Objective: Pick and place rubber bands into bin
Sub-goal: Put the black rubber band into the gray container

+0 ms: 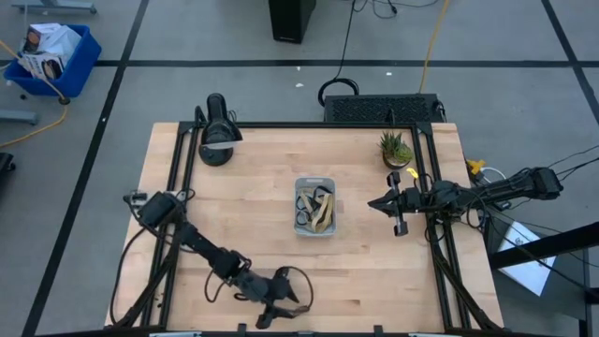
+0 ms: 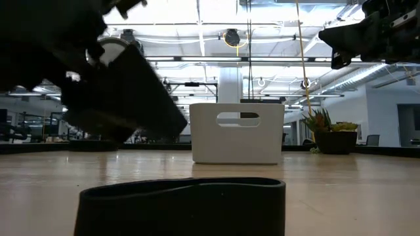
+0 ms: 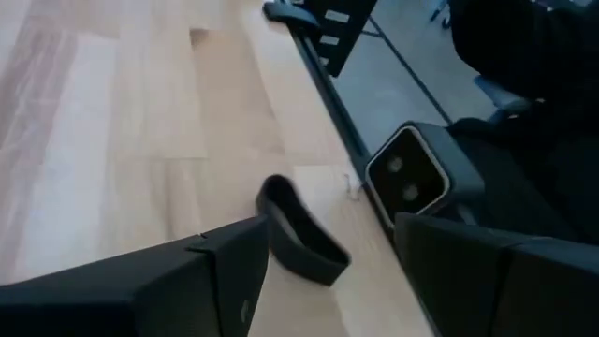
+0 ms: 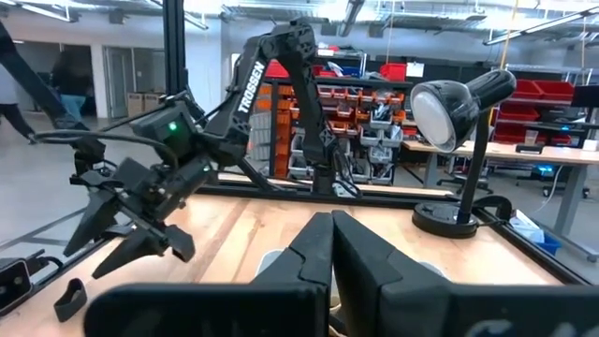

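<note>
The pale bin stands at the table's middle with several tan and dark rubber bands lying in it; it also shows in the low view. One black rubber band lies on the wood by the near edge, and it shows close up in the low view. My left gripper is open, its fingers just short of this band and to either side of it, near the table's near edge. My right gripper is shut and empty, raised to the right of the bin.
A black desk lamp stands at the far left and a small potted plant at the far right. The low camera's housing sits at the near edge close to the black band. Bare wood lies between the band and the bin.
</note>
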Available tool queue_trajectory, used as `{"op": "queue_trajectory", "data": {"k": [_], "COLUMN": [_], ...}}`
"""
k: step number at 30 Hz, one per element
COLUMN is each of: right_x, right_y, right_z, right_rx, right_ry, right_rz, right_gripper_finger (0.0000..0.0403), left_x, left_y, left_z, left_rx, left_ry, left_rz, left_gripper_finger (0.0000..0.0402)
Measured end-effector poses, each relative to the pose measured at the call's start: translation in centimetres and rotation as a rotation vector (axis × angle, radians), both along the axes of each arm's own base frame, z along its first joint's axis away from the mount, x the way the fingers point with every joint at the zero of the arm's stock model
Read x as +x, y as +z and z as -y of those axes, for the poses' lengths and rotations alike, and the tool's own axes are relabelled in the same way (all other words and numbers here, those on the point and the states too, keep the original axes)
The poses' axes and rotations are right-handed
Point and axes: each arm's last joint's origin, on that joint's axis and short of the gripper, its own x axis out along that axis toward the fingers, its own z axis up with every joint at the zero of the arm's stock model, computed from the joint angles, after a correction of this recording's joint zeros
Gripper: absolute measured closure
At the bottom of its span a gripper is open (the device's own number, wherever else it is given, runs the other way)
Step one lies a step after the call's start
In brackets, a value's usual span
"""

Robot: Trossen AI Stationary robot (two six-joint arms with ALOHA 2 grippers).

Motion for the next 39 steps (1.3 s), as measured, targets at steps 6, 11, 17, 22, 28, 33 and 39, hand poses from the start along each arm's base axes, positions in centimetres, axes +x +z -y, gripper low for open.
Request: {"op": "queue_trajectory", "data": {"k": [6, 11, 17, 22, 28, 33, 39], "right_x": [0.0, 0.0, 0.1, 0.1, 0.1, 0.1, 0.1], "right_y": [0.0, -0.2, -0.4, -0.4, -0.5, -0.5, -0.7], "right_z": [0.0, 0.0, 0.0, 0.0, 0.0, 0.0, 0.0], "right_rx": [0.047, 0.088, 0.098, 0.097, 0.095, 0.093, 0.09], "right_ry": [0.007, 0.015, 0.015, 0.015, 0.015, 0.014, 0.014], "right_rz": [-0.009, -0.023, -0.051, -0.054, -0.054, -0.062, -0.084], "right_gripper_finger": [0.0399, 0.0399, 0.0399, 0.0399, 0.0399, 0.0399, 0.0399], "left_x": [0.7, 1.5, 2.0, 2.1, 2.1, 2.3, 2.4], "left_y": [0.2, -0.4, -1.1, -1.2, -1.4, -1.4, 0.9], "left_z": [1.9, 2.9, 2.7, 2.4, 2.1, 1.8, 0.9], "left_rx": [0.041, 0.155, 0.283, 0.297, 0.331, 0.36, 0.48], "left_ry": [0.031, 0.008, 0.061, 0.075, 0.077, 0.045, -0.013], "left_rz": [0.018, -0.044, -0.095, -0.104, -0.114, -0.104, -0.036], "left_gripper_finger": [0.0165, 0.0165, 0.0165, 0.0169, 0.0263, 0.0385, 0.0387]}}
